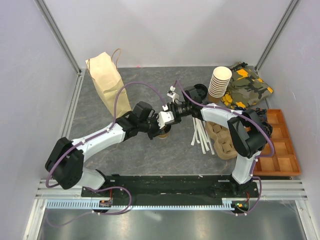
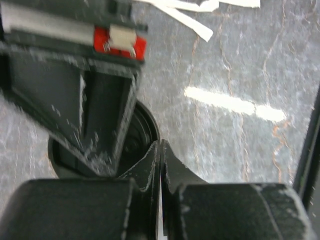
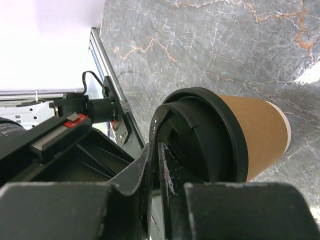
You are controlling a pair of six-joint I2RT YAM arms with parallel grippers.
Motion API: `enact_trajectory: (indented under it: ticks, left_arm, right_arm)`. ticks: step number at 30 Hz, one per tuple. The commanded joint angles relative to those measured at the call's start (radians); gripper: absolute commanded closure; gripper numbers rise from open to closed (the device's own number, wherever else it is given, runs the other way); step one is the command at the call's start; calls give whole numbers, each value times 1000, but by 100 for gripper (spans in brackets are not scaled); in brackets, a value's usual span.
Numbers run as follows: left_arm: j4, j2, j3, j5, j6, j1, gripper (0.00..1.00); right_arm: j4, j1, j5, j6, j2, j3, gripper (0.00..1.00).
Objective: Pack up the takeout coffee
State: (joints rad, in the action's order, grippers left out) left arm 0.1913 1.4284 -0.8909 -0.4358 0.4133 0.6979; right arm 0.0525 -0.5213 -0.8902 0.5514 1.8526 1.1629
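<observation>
Overhead view, left to right.

- Kraft bag (image 1: 105, 80): stood at 10 o'clock from the cup, creased, mouth up, well apart from it.
- Left gripper (image 2: 160, 152): jaws seen pressed together, nothing held. Tips are placed just over the lid's rim, at the cup's 9 o'clock side. Contact cannot be told.
- Cup (image 3: 255, 132): found at table (image 1: 125, 160) centre, under both wrists. It is judged upright, long axis vertical. Smooth brown paper wall, tapered. Lid (image 3: 210, 135): black plastic, round, stepped, glossy.
- Right gripper (image 3: 157, 155): brought in from 1 o'clock, jaws almost together. The lid's rim appears nipped between them. This arm is judged to have the hold, so a lift would fall to it.
- White strips (image 1: 200, 134): flat, fanned out loose at 3 o'clock.
- Pulp carrier (image 1: 223, 140): moulded wells, rough, just past the strips.
- Cup stack (image 1: 219, 82): lidless, at 1 o'clock.
- Camouflage cloth (image 1: 250, 85): crumpled, behind the stack.
- Orange tray (image 1: 282, 150): compartmented, rigid, at far right.
</observation>
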Motion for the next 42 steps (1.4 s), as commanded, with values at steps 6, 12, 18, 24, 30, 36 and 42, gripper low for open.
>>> enact_trajectory:
  ticks: [6,12,18,24,30,36,42]
  left_arm:
    - [210,-134,-216,-92,-191,-41,63]
    - [301,-132,-312,-162,-340,-169,29]
    - [327,-169,-321,-172,-347,-219,20]
    - [364,-114,-336,-135,-300,-222,19]
    - [379,-131,-235,130,-168,-68,27]
    - [283,-287,-8,207,-404,-60,27]
    - [-54,-433,268,105,-556,-60,21]
  right_arm:
    - [64,-2,27,-53,-4,90,78]
    - [110,-2,-15,-64,-62,187,70]
    - [151,18,-3,-77,-135,213,55]
    - [464,104,140,-367,-156,313,41]
    - [627,116,307,-510,-239,273,41]
    - [544,115,358,-407,-409,32,40]
    - [396,83,320,-355,-429,-173,49]
